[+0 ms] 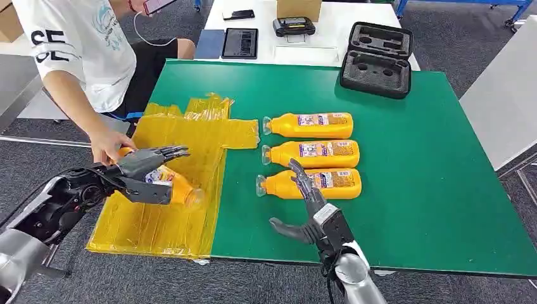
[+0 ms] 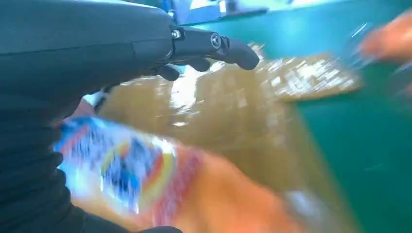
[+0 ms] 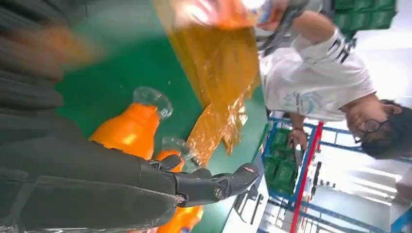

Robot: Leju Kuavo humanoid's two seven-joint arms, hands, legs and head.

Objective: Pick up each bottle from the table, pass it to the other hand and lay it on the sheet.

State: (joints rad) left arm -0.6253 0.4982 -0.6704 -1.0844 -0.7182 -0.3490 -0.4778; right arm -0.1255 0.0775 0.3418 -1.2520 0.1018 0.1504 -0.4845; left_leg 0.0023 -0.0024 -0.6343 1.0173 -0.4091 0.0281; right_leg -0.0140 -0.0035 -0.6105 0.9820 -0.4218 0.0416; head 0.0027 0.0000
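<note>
1. The left hand (image 1: 144, 172) grips an orange bottle (image 1: 172, 184) over the yellow sheet (image 1: 190, 136), apparently to lay it down.
2. The right hand (image 1: 308, 202) hovers, fingers spread and holding nothing, beside three bottles (image 1: 310, 154) on the green worktop (image 1: 430, 158).

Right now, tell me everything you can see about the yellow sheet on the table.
The yellow sheet is a translucent, glossy plastic film, wrinkled and creased, lying flat on the left part of the green table. Its far edge is crumpled, with a strip reaching toward the row of bottles. Its near corner hangs slightly past the table edge. The left robot hand holds an orange bottle low over it; whether the bottle touches it is unclear. A person's hand is at its left edge.
</note>
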